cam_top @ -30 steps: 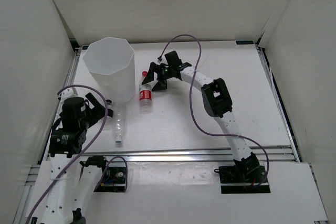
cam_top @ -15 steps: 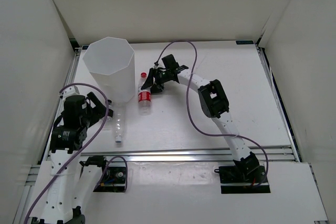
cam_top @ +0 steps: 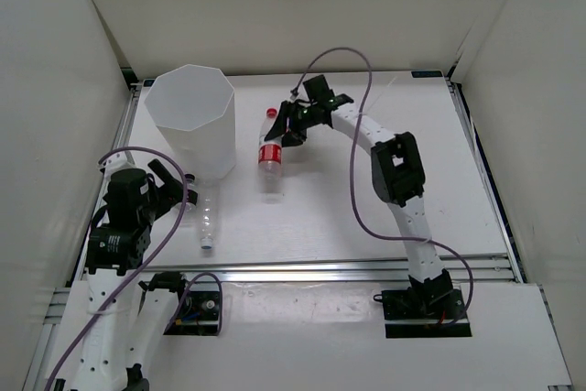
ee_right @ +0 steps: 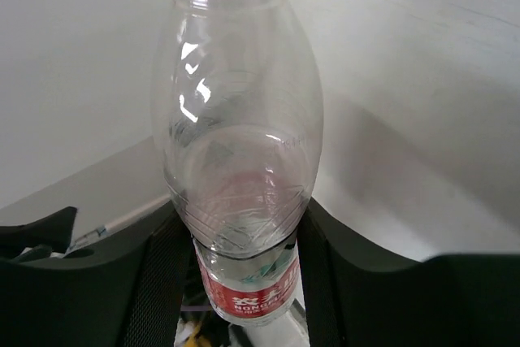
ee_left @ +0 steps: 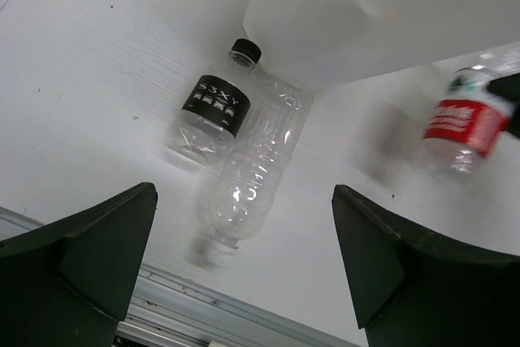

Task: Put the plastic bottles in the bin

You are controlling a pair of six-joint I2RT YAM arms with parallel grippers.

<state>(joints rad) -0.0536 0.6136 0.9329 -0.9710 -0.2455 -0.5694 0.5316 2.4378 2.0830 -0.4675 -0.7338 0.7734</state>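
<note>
I see a white table [cam_top: 439, 190] boxed in by 3 plain white walls [cam_top: 275, 16]. An aluminium rail [cam_top: 320, 269] runs along its near edge, touching it. From the left wrist view, a few dark specks [ee_left: 134, 119] dot the tabletop.

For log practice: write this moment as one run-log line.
right tool: shut on raised red-cap bottle; left tool: open; black-cap bottle, clear bottle beside bin

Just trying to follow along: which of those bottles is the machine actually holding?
The red-capped bottle, clamped in the right gripper; the black-capped bottle and the unlabelled clear bottle lie loose on the table.
</note>
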